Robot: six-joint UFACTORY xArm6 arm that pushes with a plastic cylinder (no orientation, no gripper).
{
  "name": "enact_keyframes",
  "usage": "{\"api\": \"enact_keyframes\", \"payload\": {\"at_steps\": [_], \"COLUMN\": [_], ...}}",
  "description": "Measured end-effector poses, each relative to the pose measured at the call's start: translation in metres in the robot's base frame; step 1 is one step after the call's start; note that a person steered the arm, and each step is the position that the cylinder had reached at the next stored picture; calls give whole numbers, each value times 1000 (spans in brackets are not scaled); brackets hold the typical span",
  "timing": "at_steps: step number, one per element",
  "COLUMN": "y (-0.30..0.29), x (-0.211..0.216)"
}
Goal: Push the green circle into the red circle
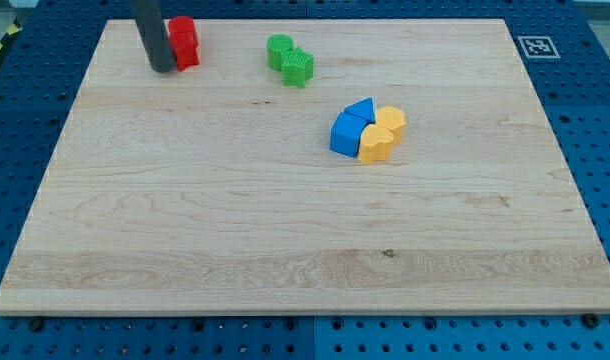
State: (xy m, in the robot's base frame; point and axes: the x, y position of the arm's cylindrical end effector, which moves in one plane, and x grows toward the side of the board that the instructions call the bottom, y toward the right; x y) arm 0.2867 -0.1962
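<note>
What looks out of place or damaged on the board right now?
Nothing stands out. My tip sits against the red blocks at the view's top left; the green circle touches the green star, nothing tipped.

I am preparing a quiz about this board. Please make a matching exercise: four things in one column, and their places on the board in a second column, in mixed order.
Things:
1. my tip
2. red blocks
3. green blocks
4. blue and yellow blocks

Places:
A. a cluster of four, right of the board's middle
B. a touching pair at the view's top, near the middle
C. in the top left corner area, just right of the rod
D. touching the board right beside the red blocks, on their left

Pairs: 1-D, 2-C, 3-B, 4-A
</note>
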Motion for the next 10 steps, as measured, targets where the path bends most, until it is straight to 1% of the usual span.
{"api": "enact_keyframes", "payload": {"at_steps": [1,2,3,4,5,6,7,8,9,10], "y": [3,35,79,97,97,123,165,186,171,133], "x": [4,30,38,46,46,49,52,36,20,15]}}
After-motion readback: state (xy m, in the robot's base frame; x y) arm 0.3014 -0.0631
